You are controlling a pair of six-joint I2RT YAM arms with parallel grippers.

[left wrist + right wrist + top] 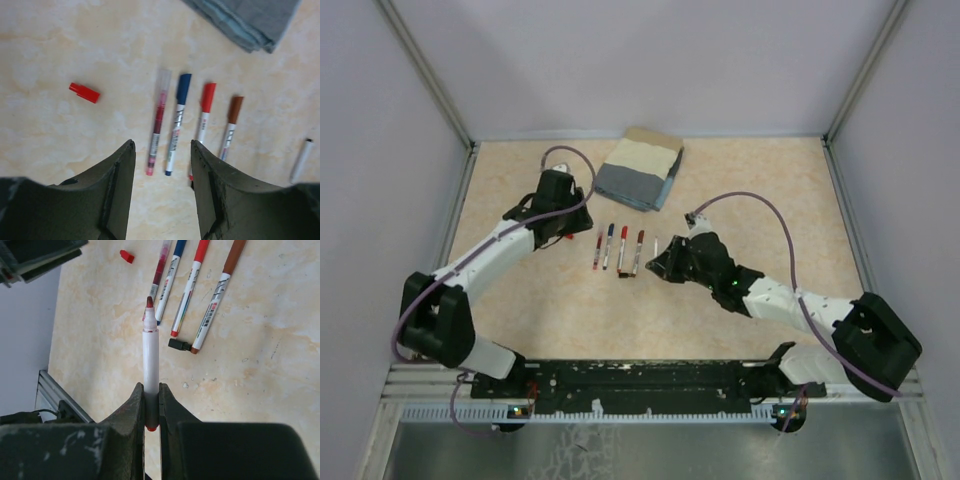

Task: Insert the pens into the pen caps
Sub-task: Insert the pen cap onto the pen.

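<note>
Right gripper (151, 392) clamped on uncapped red-tipped pen (150, 352), tip at 12 o'clock; red cap (127, 256) at 11 o'clock beyond. Left gripper (162, 146) jaws apart, empty.

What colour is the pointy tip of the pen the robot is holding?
Red. That pen shows best in the right wrist view.

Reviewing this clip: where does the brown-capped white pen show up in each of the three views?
Top external: the brown-capped white pen is mid-frame, rightmost of the four pens lying in a row.
Left wrist: right of centre, cap pointing up.
Right wrist: upper right, its cap running off the top edge.
Shared landmark: the blue-capped pen, two places to its left in every view.
</note>
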